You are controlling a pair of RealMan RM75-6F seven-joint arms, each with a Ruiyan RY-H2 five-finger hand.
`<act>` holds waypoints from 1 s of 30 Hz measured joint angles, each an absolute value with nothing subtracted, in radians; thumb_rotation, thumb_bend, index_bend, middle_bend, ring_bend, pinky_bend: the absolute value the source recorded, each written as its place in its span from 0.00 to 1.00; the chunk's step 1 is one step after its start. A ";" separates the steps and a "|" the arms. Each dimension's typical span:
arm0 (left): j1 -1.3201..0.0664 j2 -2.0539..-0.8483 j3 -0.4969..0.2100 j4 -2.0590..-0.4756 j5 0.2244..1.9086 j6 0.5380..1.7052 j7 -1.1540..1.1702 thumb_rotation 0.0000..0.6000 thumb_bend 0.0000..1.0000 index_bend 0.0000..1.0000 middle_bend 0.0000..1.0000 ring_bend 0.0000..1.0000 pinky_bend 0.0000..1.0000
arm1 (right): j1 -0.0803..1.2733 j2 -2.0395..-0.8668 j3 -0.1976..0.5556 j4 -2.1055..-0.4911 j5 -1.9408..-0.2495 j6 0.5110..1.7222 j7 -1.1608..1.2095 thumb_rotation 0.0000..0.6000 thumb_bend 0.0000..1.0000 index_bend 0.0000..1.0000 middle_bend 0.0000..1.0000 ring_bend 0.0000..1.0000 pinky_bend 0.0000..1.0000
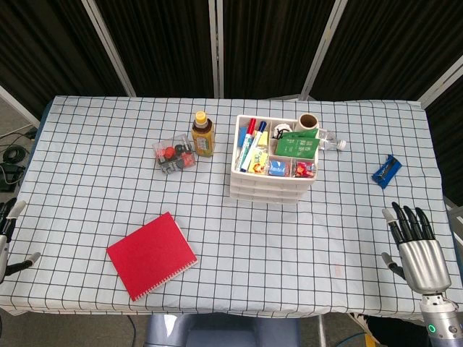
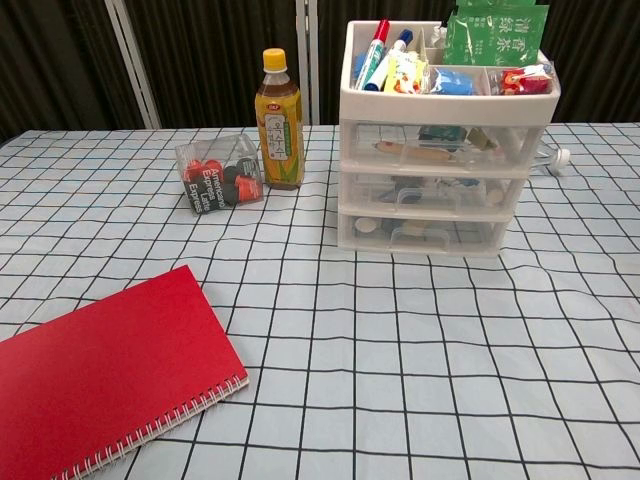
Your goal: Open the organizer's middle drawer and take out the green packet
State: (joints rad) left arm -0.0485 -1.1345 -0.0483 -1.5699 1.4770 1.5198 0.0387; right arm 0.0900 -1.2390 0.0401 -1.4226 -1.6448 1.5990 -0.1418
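Observation:
The white three-drawer organizer (image 1: 273, 181) (image 2: 440, 215) stands right of the table's centre with all its drawers shut. Its middle drawer (image 2: 440, 192) has a clear front, and what lies inside is hazy. A green packet (image 1: 298, 144) (image 2: 495, 35) stands in the top tray among pens and small packs. My right hand (image 1: 416, 249) hovers at the table's near right corner, far from the organizer, fingers spread and empty. My left hand (image 1: 9, 235) shows only partly at the left edge, fingers apart, holding nothing. Neither hand shows in the chest view.
A red spiral notebook (image 1: 152, 254) (image 2: 105, 375) lies front left. A tea bottle (image 1: 203, 134) (image 2: 279, 120) and a clear box of red and black caps (image 1: 175, 155) (image 2: 218, 175) stand left of the organizer. A blue clip (image 1: 385, 170) lies to the right.

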 measured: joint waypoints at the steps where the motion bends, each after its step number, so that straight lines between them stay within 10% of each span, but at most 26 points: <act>1: -0.048 -1.134 -0.048 -1.570 1.477 1.520 0.039 1.00 0.06 0.00 0.00 0.00 0.00 | 0.090 -1.239 0.040 -1.423 -1.645 1.599 -0.142 1.00 0.11 0.00 0.00 0.00 0.00; 16: -0.048 -1.128 -0.057 -1.568 1.468 1.522 0.013 1.00 0.06 0.00 0.00 0.00 0.00 | 0.097 -1.234 0.024 -1.458 -1.657 1.574 -0.088 1.00 0.11 0.02 0.04 0.03 0.10; 23: -0.042 -1.119 -0.060 -1.570 1.468 1.535 -0.003 1.00 0.06 0.00 0.00 0.00 0.00 | 0.110 -1.266 0.056 -1.509 -1.663 1.607 -0.031 1.00 0.12 0.12 0.63 0.65 0.54; 30: -0.039 -1.117 -0.061 -1.573 1.470 1.543 -0.007 1.00 0.06 0.00 0.00 0.00 0.00 | 0.135 -1.267 0.071 -1.618 -1.644 1.568 0.021 1.00 0.21 0.13 0.90 0.90 0.74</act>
